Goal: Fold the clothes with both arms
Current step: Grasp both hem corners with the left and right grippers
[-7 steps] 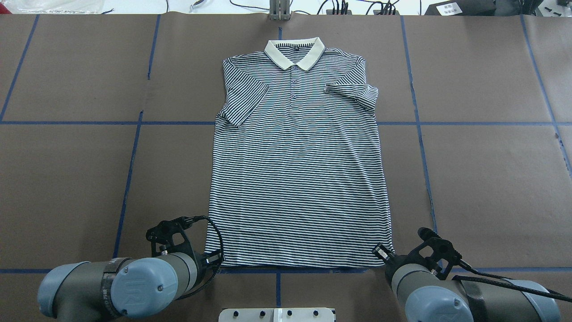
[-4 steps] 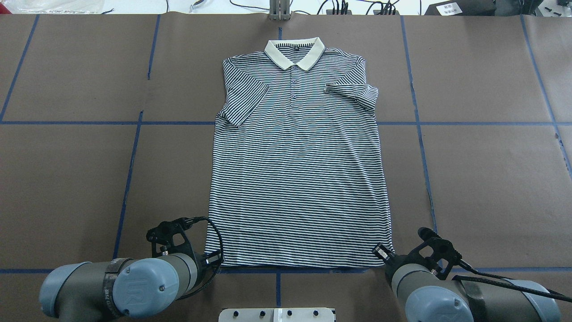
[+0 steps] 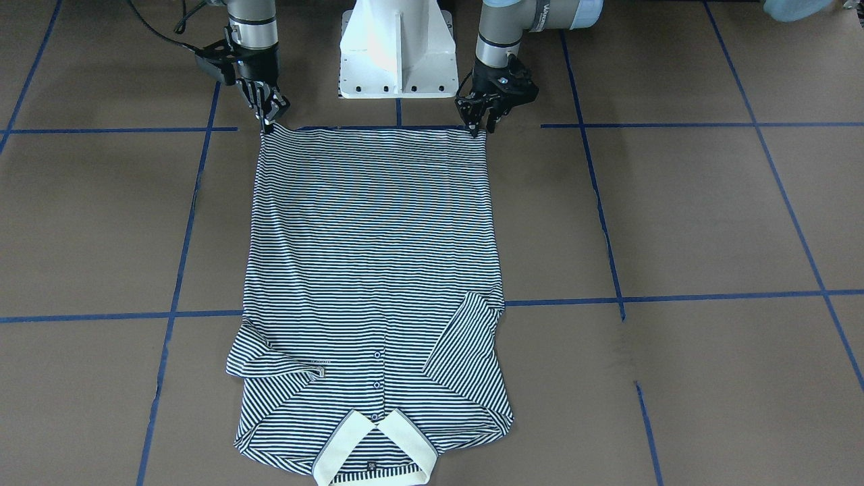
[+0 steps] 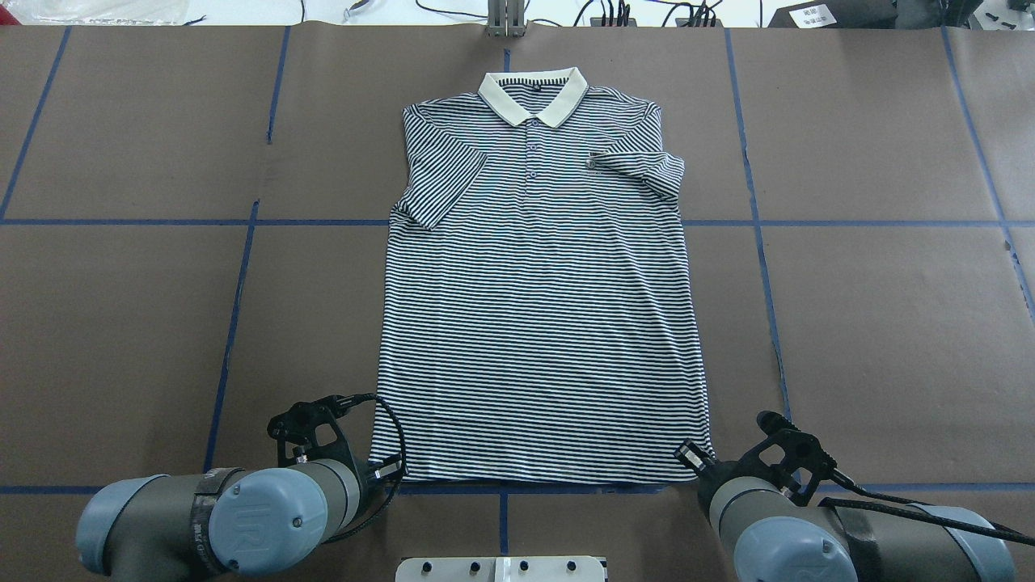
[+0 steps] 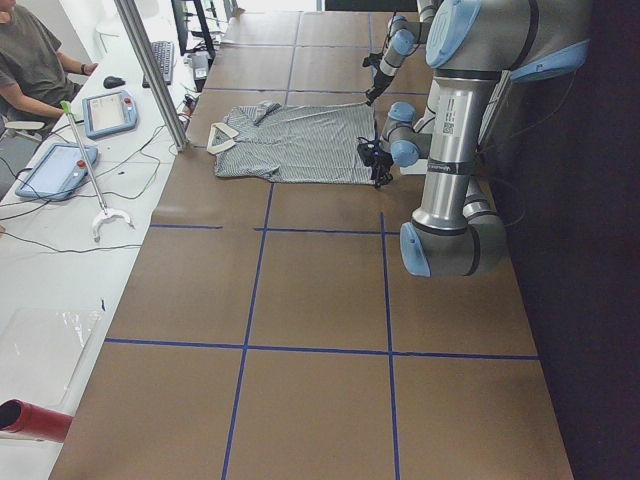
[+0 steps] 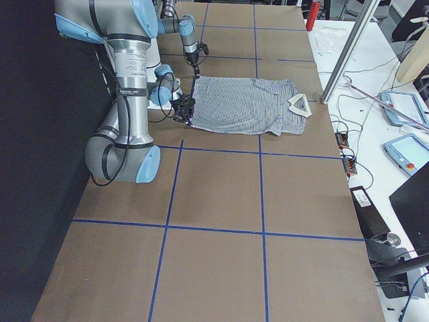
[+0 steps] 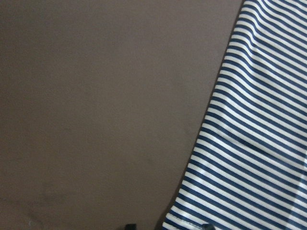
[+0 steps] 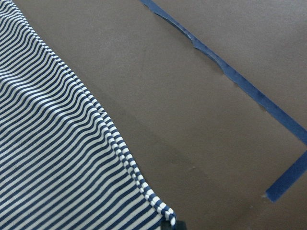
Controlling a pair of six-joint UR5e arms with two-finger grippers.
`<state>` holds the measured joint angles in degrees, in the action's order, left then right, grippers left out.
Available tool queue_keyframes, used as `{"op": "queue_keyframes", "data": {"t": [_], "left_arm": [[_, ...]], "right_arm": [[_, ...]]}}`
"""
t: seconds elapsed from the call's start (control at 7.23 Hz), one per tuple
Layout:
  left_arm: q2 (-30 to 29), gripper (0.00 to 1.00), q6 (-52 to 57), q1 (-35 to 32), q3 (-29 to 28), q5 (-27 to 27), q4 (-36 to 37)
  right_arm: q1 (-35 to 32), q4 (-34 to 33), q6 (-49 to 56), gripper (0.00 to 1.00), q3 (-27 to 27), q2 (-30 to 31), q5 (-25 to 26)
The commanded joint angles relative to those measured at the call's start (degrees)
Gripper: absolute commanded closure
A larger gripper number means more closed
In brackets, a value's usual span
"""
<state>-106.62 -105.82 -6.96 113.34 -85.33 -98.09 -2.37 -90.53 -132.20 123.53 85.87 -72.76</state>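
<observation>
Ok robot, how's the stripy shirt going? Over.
Right fingers pinch one hem corner; left fingers open at the other. Polo shirt flat. Nothing blocking.

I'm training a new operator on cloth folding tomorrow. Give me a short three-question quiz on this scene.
1. Where on the shirt are the left tool and right tool? A) at the shoulders B) at the hem corners C) over the buttons
2. True or false: the collar lies at the tools' end of the shirt.
3. Fill in: both sleeves are folded ___ over the front.
Key: 1 B; 2 false, it lies at the far end; 3 inward.
</observation>
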Motion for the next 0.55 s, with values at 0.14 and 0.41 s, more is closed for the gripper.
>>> {"op": "queue_keyframes", "data": {"t": [0.14,0.41], "left_arm": [[-0.26,1.00,0.09,0.02,0.47,-0.36,0.09],[0.09,1.00,0.00,-0.24,5.46,-0.45,0.78]], "right_arm": [[0.00,0.00,-0.08,1.00,-0.13,-0.08,-0.01],[0.43,-0.09,-0.08,1.00,0.57,-0.35,-0.01]]}}
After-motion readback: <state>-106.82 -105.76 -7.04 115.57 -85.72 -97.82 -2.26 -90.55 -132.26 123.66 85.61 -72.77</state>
